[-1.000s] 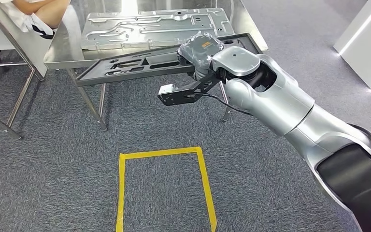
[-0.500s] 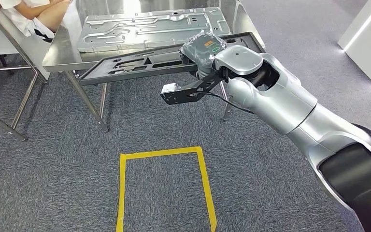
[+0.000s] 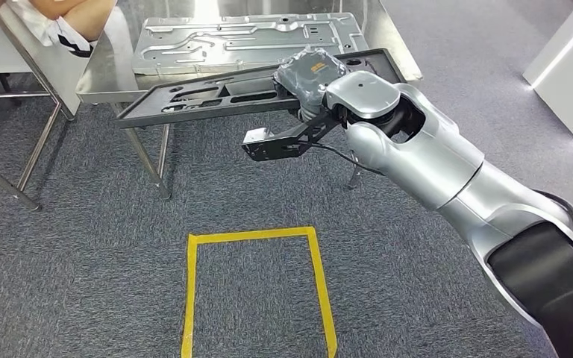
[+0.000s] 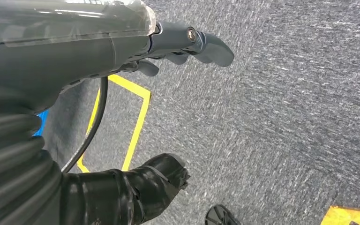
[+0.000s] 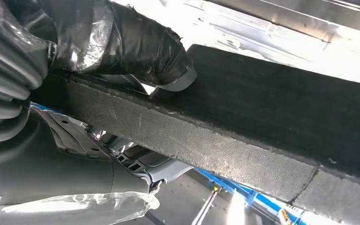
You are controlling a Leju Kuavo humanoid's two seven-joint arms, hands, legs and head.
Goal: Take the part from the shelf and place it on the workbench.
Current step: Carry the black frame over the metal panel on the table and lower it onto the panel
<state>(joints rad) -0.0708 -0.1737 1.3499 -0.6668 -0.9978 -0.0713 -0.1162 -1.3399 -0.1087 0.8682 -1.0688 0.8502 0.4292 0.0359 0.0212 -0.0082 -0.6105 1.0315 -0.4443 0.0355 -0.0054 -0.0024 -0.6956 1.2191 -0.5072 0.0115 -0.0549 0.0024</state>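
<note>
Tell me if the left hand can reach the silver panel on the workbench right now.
Probably not: the left hand hangs over the carpet, and the black part lies across the silver panel's near side.

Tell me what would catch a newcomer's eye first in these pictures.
The silver right arm reaches in from the right, its right hand gripping a long black part over the near edge of the steel workbench. A stamped metal panel lies on the bench behind it. Yellow tape marks the grey carpet below.
</note>
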